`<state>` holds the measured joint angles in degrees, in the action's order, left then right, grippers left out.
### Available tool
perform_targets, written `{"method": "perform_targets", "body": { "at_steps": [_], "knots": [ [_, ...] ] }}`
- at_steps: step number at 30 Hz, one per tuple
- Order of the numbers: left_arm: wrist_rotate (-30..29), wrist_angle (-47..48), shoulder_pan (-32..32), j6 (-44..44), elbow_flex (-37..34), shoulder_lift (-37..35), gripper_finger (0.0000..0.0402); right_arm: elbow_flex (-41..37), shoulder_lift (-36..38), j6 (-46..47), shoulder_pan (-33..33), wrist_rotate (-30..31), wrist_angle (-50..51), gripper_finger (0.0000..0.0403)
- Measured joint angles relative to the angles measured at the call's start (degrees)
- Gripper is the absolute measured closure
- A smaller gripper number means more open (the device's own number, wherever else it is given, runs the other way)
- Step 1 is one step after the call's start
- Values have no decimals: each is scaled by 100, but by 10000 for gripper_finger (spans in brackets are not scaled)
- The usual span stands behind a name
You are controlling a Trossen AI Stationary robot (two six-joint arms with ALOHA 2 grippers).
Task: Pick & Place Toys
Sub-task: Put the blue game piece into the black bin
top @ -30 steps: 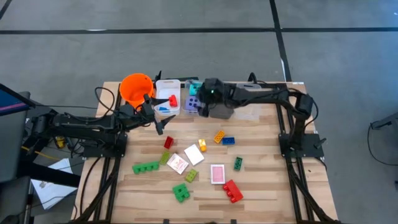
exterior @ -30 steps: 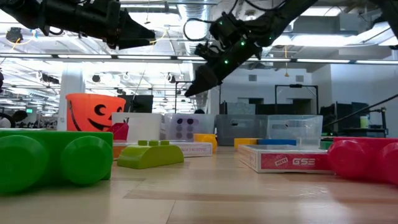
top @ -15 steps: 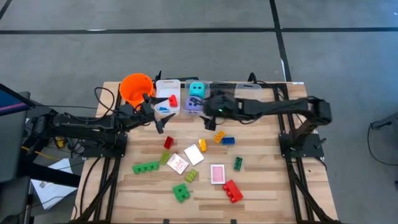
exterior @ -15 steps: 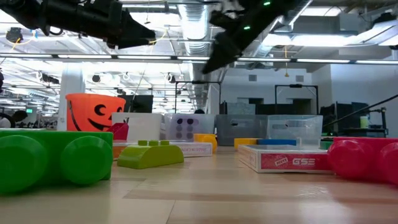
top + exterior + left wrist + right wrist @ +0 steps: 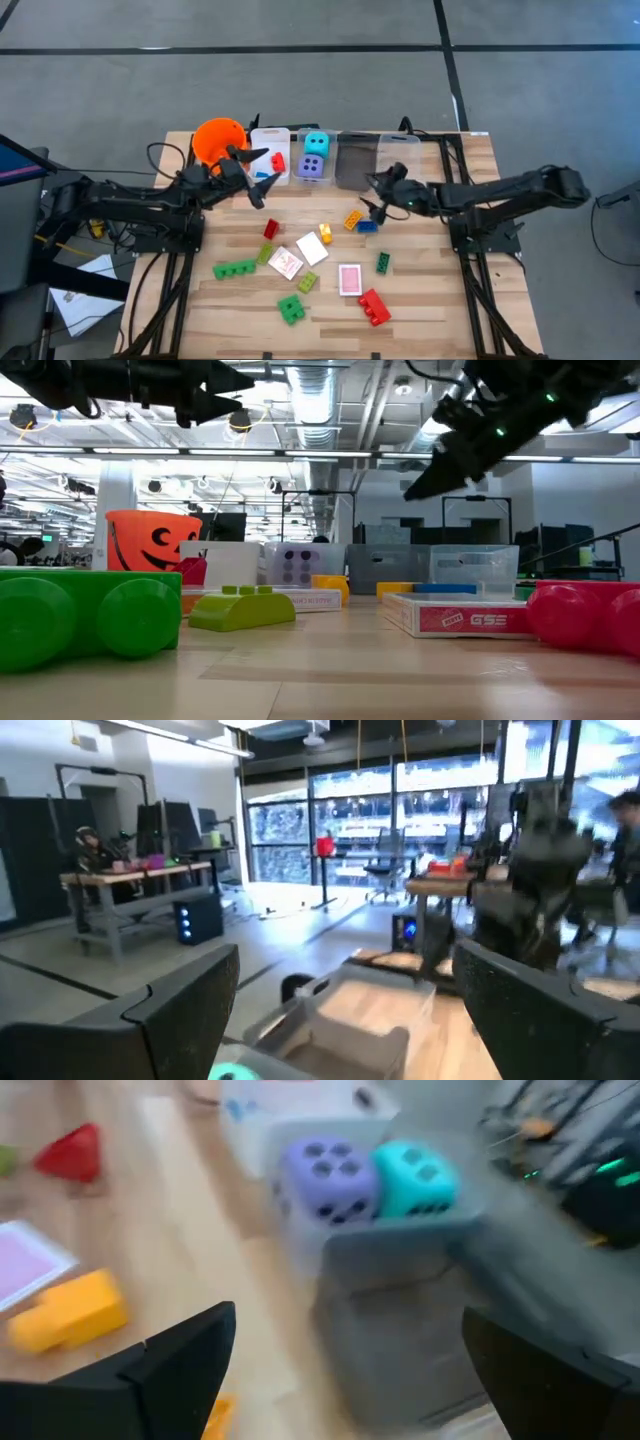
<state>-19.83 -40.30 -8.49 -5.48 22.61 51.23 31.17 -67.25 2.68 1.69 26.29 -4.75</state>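
The toys lie scattered on the wooden table (image 5: 430, 300): red bricks (image 5: 374, 307), green bricks (image 5: 234, 269), an orange brick (image 5: 352, 220), a blue brick (image 5: 367, 226) and pink-backed cards (image 5: 349, 279). A cyan die (image 5: 316, 143) and a purple die (image 5: 312, 168) sit in a clear bin at the far edge. My right gripper (image 5: 368, 197) hangs open above the table, right of the dice bin and just beyond the orange and blue bricks. My left gripper (image 5: 262, 178) hovers open beside the bin that holds a red piece (image 5: 277, 160). Both grippers are empty.
An orange pumpkin-face bucket (image 5: 218, 140) stands at the far left. Two more clear bins (image 5: 352, 160) (image 5: 398, 155) stand to the right of the dice bin. The near right part of the table has bare wood.
My right gripper has drawn back from over the dice bin toward the table's right edge, staying open, so both dice now show uncovered. My left gripper has tipped its fingers upward a little and stays open.
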Motion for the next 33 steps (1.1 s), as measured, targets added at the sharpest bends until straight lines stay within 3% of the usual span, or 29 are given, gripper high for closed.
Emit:
{"method": "perform_targets", "body": {
  "at_steps": [4,7,10,15,20,28,33],
  "knots": [
    [21,-539,0,181,0,487,44,-583,43,399,-106,-1565,-922,21],
    [23,-791,22,385,0,830,44,-752,34,444,-339,-2022,-1120,21],
    [21,-818,22,614,0,1083,44,-882,36,328,-594,-1749,-1111,21],
    [20,-818,79,942,0,1352,44,-1002,38,384,-937,-672,-960,21],
    [21,-806,299,943,0,1426,44,-1510,36,714,-1227,-527,-1517,21],
    [22,-815,601,892,0,1423,44,-2810,36,761,-1382,-364,-3960,21],
    [19,-818,599,895,0,1418,44,-3076,2,820,-1203,-257,-3926,21]
  ]
}}
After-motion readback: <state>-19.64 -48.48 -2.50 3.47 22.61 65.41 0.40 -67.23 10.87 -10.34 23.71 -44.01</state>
